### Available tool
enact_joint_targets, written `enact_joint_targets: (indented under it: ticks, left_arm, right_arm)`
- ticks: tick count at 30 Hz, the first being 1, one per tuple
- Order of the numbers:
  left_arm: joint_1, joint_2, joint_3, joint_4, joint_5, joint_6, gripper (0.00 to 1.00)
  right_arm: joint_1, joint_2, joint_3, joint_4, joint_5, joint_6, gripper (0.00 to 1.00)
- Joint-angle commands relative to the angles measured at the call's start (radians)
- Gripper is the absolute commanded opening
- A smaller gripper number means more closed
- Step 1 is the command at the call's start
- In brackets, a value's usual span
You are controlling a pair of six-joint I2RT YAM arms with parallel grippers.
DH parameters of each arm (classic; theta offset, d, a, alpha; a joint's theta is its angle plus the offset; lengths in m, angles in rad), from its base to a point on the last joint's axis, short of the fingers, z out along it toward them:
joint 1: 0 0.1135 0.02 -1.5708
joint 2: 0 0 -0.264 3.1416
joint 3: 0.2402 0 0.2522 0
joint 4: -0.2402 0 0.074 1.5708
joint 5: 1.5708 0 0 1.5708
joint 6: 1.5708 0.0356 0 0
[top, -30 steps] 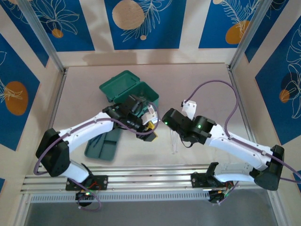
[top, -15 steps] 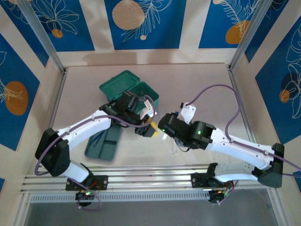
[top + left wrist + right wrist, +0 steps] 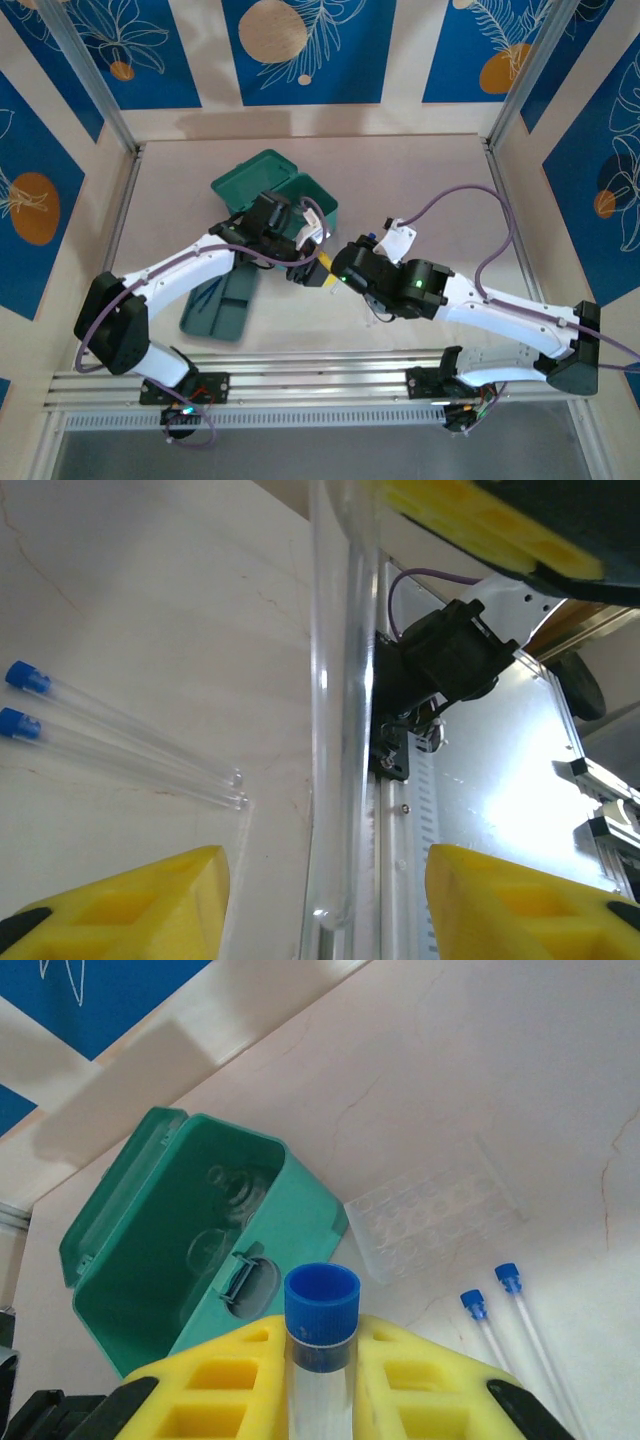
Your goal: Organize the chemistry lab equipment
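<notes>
One tube (image 3: 320, 1400) is clamped just under its blue cap by the yellow pads of the right gripper (image 3: 322, 1352). It's held over the middle of the table (image 3: 440, 180). From the right wrist, the capped end is seen sticking out past the pads, and the rest of the glass is cut off at the bottom of the frame.

From the left wrist, the same tube is seen as a long clear rod running top to bottom, rounded closed end down. That end sits in the gap of the left gripper (image 3: 320, 900), which is spread wide. Neither pad looks to be touching the glass, though that can't be fully confirmed.

From the top camera the tube is pretty much hidden under the two grippers where they meet.

Two loose tubes (image 3: 120, 742) are lying flat on the table, side by side and parallel, caps at the same end. A clear well plate (image 3: 435, 1220) is set near them.

The case (image 3: 200, 1230) is open toward the far left of the table. Round clear shapes inside are too faint to name.

The tray (image 3: 220, 305) is toward the near left, partly covered by the left arm.
</notes>
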Motion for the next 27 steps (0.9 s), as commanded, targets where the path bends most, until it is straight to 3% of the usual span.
enact_joint_targets:
  ticks: [1, 27]
  left_arm:
    - [0.006, -0.024, -0.014, 0.018, 0.048, -0.007, 0.54]
    - [0.006, -0.008, -0.011, -0.007, 0.042, 0.021, 0.52]
  right_arm:
    - [0.007, 0.009, 0.028, 0.047, 0.067, 0.050, 0.19]
    - [-0.067, 0.057, 0.049, 0.211, 0.002, -0.020, 0.19]
